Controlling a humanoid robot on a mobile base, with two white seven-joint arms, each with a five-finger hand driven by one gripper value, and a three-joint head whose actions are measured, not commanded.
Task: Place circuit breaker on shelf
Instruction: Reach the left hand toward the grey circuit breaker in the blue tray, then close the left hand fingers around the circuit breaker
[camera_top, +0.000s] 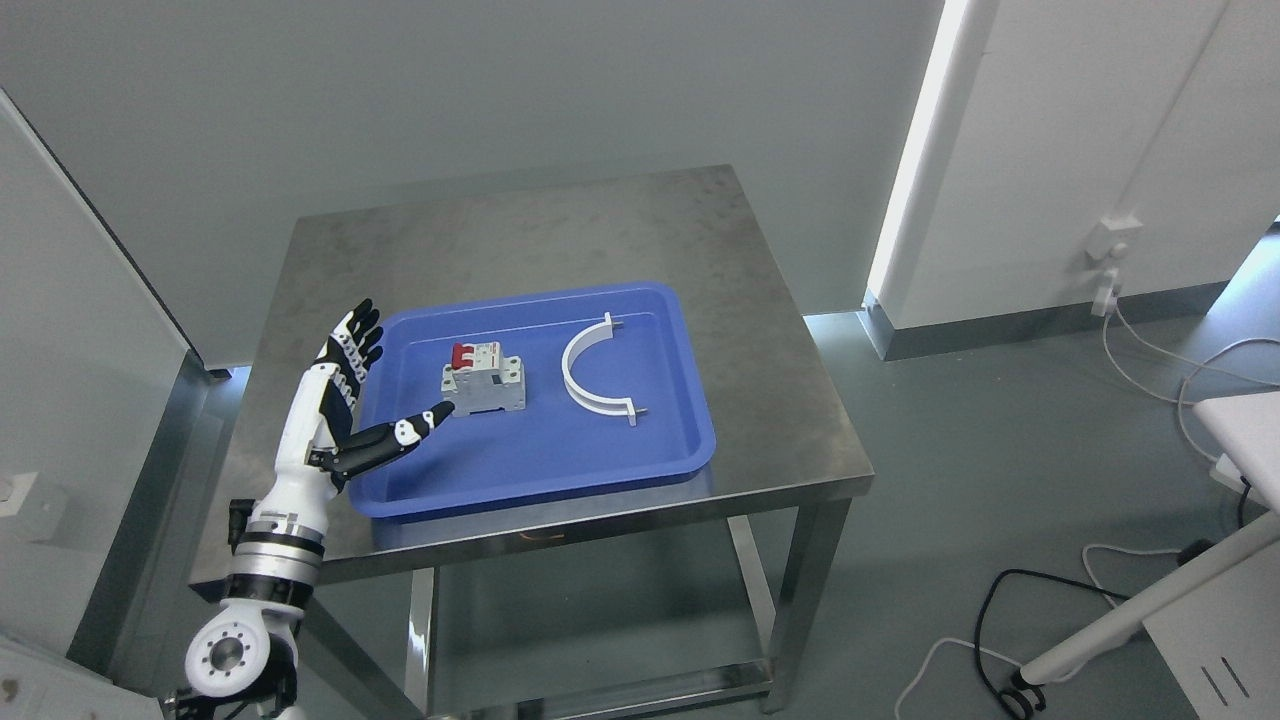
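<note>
A grey circuit breaker (484, 381) with red switches lies in a blue tray (560, 465) on a steel table (520, 225). My left hand (385, 385) is open at the tray's left edge, fingers (352, 345) spread upward and the thumb stretched toward the breaker, its tip close to the breaker's lower left corner. It holds nothing. The right arm is out of view.
A white curved bracket (592, 377) lies in the tray to the right of the breaker. The table has lower steel crossbars (620, 690). A white wall and a white table stand at the right and a grey panel at the left. Cables lie on the floor at the right (1150, 370).
</note>
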